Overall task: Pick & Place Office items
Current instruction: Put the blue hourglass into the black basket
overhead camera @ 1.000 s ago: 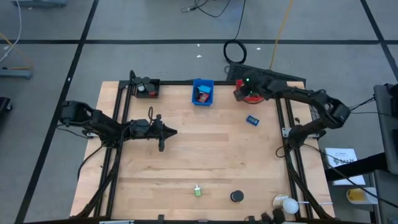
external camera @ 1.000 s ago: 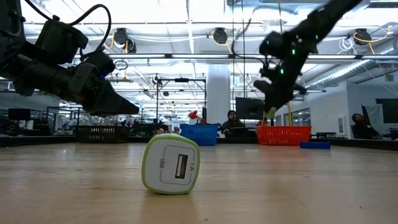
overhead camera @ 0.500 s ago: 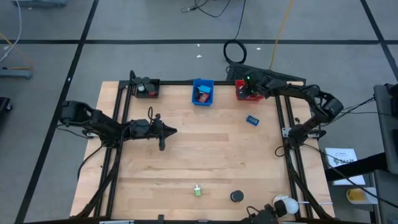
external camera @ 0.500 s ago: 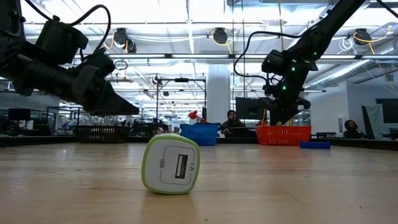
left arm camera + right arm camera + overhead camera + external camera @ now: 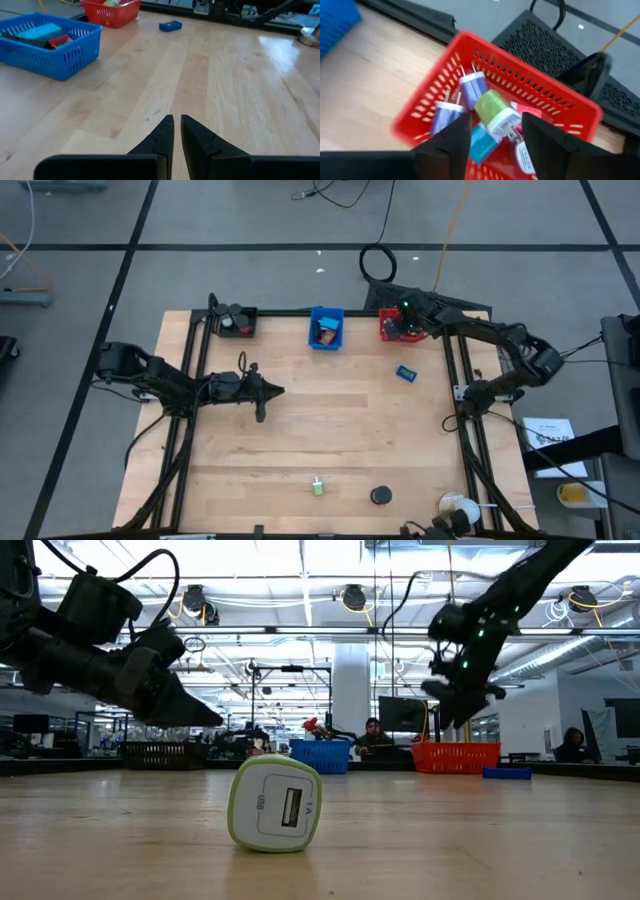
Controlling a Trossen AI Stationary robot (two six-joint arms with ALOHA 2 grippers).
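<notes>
Take the red bin (image 5: 392, 327) as your landmark; it stands at the bench's (image 5: 330, 430) far edge.

Farthest from it, at the near edge, lie three loose items. The green-and-white USB charger (image 5: 275, 804) lies on its side with its port facing the low camera. A black disc (image 5: 381, 495) sits just beside it on the side nearer the right arm. A roundish white object (image 5: 462, 506) rests by the near right corner; it is not one of yours to sort.

Midway to the bin, your left tool (image 5: 274, 391) hovers low over bare wood, well apart from every item. Its fingers (image 5: 165, 131) are pressed together with nothing between them. I judge it is simply parked so the other arm has room.

Closer in, a small blue block (image 5: 406, 373) lies on the bench near the red bin, not yet sorted.

At the bin itself, your right tool (image 5: 496, 137) hangs directly above the opening. Its jaws stand spread and nothing is pinched. Under them a green-and-white plug charger (image 5: 496, 116) lies on top of several other chargers, which suggests a drop just made here.

Beside the red bin along the far edge stand the blue bin (image 5: 325, 328), holding a few pieces, and farther still the black bin (image 5: 236, 321).
</notes>
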